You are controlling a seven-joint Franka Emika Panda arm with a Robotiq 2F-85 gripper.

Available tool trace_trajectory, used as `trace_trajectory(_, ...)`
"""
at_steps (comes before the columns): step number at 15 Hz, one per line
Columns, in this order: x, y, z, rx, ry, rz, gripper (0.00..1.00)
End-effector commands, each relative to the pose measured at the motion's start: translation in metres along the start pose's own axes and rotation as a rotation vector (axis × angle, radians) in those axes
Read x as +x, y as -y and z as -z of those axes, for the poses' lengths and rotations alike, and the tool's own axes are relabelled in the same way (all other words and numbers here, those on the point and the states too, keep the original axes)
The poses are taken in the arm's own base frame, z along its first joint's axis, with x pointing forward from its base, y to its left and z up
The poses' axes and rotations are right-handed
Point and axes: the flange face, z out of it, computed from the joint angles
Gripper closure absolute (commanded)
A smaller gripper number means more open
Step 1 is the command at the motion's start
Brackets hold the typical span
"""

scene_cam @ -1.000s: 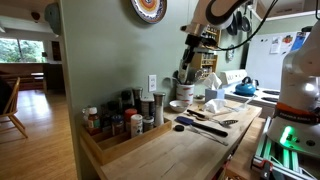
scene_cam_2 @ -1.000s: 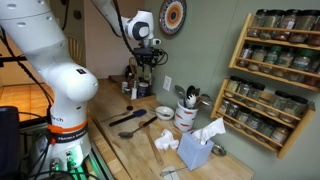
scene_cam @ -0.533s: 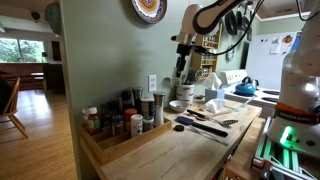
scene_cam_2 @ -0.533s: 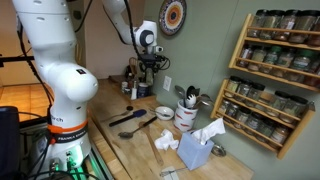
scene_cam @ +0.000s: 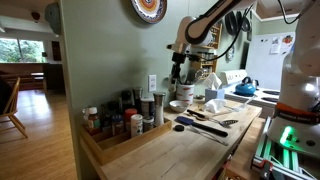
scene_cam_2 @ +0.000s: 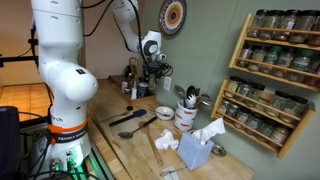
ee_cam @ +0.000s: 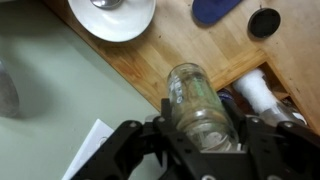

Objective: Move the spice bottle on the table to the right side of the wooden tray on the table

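Observation:
My gripper (ee_cam: 205,135) is shut on the spice bottle (ee_cam: 195,100), a clear glass jar held between the fingers in the wrist view. In both exterior views the gripper (scene_cam: 180,68) (scene_cam_2: 152,68) hangs high above the table (scene_cam: 180,150) (scene_cam_2: 120,140), near the wall. The wooden tray (scene_cam: 110,148) lies along the wall and holds several spice bottles and shakers. In the wrist view the tray's end with a white-capped bottle (ee_cam: 262,92) shows beside the held jar.
A white bowl (ee_cam: 115,15) (scene_cam: 177,105) sits below. A spatula and spoons (scene_cam: 205,125) (scene_cam_2: 130,120) lie on the table. A utensil crock (scene_cam_2: 186,115), a tissue box (scene_cam_2: 195,150) and a wall spice rack (scene_cam_2: 270,80) stand nearby.
My gripper has moved with the spice bottle down and closer to the wall.

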Motion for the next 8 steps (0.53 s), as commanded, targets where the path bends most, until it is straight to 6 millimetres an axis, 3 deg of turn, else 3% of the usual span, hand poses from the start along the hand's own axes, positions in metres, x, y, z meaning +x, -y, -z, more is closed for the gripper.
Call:
trace_trajectory(1,0.001,0.000,0.000,0.000,0.000,-0.001,0.47)
trace_trajectory(3,0.002,-0.001,0.001,-0.001,-0.003,-0.001,0.47)
trace_trajectory(4,0.002,-0.001,0.001,-0.001,-0.004,-0.002,0.72)
trace_trajectory(8,0.010,-0.006,-0.020,0.048,-0.021,0.036,0.72)
